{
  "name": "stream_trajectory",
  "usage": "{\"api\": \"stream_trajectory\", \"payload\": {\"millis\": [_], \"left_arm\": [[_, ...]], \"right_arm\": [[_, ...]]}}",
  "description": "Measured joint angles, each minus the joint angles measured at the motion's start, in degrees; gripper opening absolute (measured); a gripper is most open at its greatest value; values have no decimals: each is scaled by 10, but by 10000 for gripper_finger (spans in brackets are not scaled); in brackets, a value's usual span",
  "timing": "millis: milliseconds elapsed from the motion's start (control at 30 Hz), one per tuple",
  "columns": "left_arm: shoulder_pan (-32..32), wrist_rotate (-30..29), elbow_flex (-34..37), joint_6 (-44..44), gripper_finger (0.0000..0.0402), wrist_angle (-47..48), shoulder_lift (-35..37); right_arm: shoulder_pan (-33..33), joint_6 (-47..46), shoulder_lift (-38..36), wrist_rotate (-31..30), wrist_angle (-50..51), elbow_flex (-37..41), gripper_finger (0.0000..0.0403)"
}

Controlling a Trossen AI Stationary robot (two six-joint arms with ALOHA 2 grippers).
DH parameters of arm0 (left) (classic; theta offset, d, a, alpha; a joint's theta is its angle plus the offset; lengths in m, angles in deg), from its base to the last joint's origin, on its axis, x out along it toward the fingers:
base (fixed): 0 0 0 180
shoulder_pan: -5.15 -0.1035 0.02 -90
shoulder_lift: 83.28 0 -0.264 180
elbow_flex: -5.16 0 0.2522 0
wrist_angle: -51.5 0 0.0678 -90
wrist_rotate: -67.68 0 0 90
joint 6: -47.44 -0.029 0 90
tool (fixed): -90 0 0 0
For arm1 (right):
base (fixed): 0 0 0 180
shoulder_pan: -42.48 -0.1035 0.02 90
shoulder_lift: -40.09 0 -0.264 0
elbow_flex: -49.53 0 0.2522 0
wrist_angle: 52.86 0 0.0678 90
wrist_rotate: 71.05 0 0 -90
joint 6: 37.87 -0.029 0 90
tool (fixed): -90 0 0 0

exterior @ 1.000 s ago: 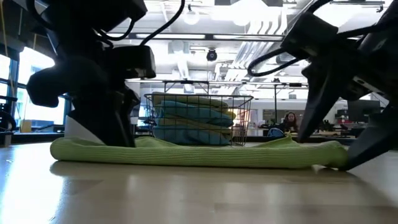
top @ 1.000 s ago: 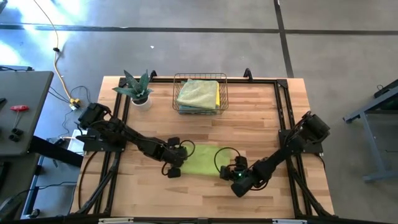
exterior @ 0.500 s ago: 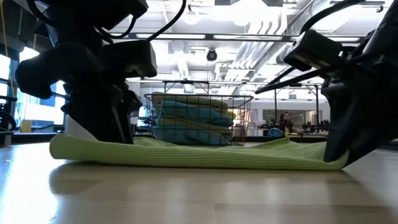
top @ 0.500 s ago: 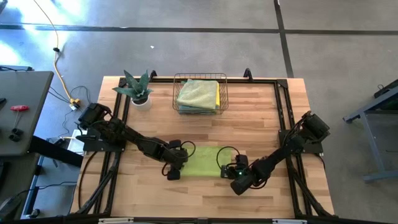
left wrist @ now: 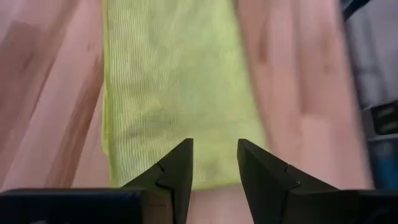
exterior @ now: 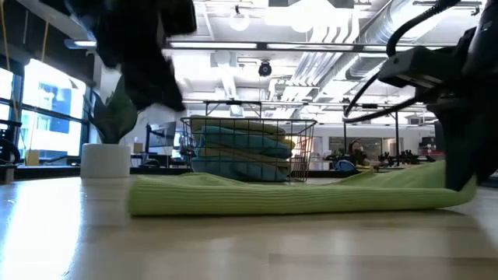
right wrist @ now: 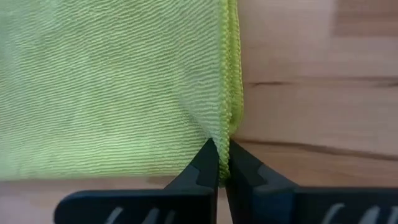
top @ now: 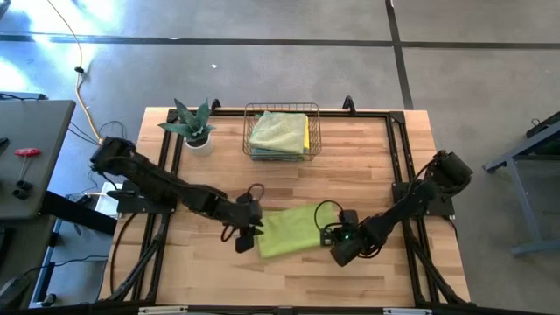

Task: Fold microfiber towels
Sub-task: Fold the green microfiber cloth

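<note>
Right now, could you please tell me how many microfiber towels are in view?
At least 4: a lime green microfiber towel flat on the table between the arms, and sage, blue and yellow ones stacked in the wire basket; more may be hidden beneath.

Left gripper (left wrist: 214,163): two dark fingers (left wrist: 176,168) stand parted with a clear gap between them, holding nothing.
Lime green towel (left wrist: 174,93): lies flat on the bench as a long folded strip running away from the gripper; fine woven ribbing shows on its surface.
Towel edge: the near end lies below the fingertips, apart from them.
Bench (left wrist: 298,81): pale wood, bare on both long sides of the towel.
Far side of bench: blurred grey and dark shapes, not identifiable.
</note>
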Motion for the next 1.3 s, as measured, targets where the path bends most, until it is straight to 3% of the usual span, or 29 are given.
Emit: {"api": "stream_trajectory", "payload": {"millis": [233,533,700,867,1167,1300], "left_arm": [[4,-4,0,86,115,-4,94],[58,-99,0,122,115,-60,187],[92,-170,-1,122,115,-102,200],[109,-199,-1,130,115,-110,200],[113,-196,-1,135,115,-109,199],[113,-183,-1,123,115,-107,199]], "right_arm": [[24,57,-26,18,27,0,1],[61,194,-30,0,-111,-1,0],[80,250,-30,-11,-171,-1,0],[97,280,-9,-18,-257,-2,0],[109,293,50,-28,-435,-2,0],[109,309,65,-37,-417,-42,0]]}}
